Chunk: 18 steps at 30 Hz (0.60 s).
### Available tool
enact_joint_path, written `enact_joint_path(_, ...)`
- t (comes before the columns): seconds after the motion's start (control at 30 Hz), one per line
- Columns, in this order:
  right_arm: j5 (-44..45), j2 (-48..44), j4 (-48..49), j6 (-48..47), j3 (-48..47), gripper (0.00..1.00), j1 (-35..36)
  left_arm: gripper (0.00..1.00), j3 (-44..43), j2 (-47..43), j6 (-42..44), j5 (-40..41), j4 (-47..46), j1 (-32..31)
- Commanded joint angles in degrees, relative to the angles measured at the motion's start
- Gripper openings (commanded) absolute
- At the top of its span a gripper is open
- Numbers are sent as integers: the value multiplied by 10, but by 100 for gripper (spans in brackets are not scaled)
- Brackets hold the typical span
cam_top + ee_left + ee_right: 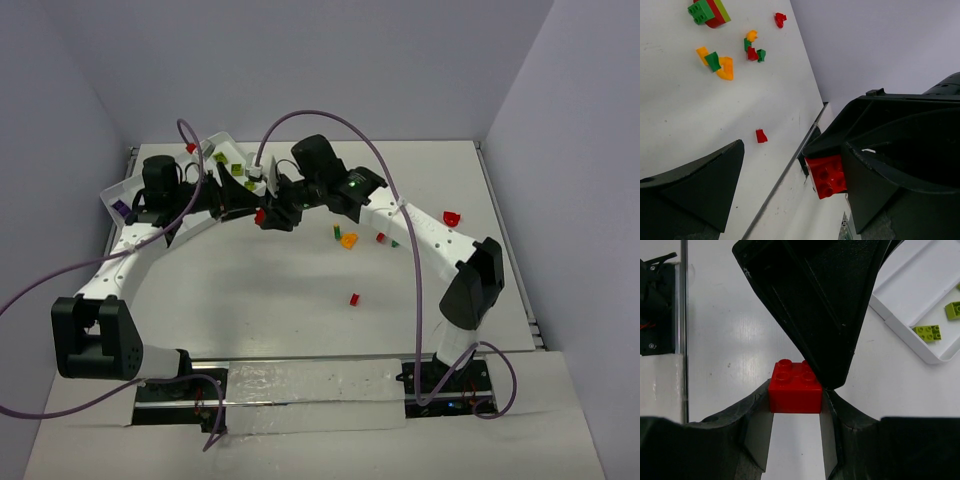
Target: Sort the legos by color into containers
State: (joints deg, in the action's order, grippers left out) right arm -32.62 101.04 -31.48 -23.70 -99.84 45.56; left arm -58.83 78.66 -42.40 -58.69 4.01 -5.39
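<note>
A red lego brick [795, 387] sits studs-up between my right gripper's [796, 402] two fingertips, held off the table just right of the white tray [212, 146]. From above, the brick [260, 215] lies where the two grippers meet. My left gripper [790, 160] stands open around it: one finger [890, 185] lies right beside the brick [827, 175], the other finger [695, 190] far off. In the right wrist view a black left finger [825, 305] hangs over the brick's far corner. The tray's containers hold lime bricks [927, 331], a red one [190, 147] and a purple one [122, 208].
Loose legos lie mid-table: an orange one [349, 240], a green one [337, 231], reds [380, 237] [354, 298], and a red one [452, 216] far right. The left wrist view shows a stacked green-red-lime piece [707, 12]. Purple cables arch over both arms.
</note>
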Motion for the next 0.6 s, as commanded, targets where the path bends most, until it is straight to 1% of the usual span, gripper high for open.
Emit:
enact_joint_path(0.0,17,15,-2,-3,-42,9,5,88,0,-20,-4,-31,-28,-10)
enact_joint_path(0.43,51,23,3,0,-40,8,6,87,14,-35,-22,-43,-58,-9)
enact_joint_path(0.57,55,24,8,1,-40,8,5,86,14,-32,-5,-40,-45,-10)
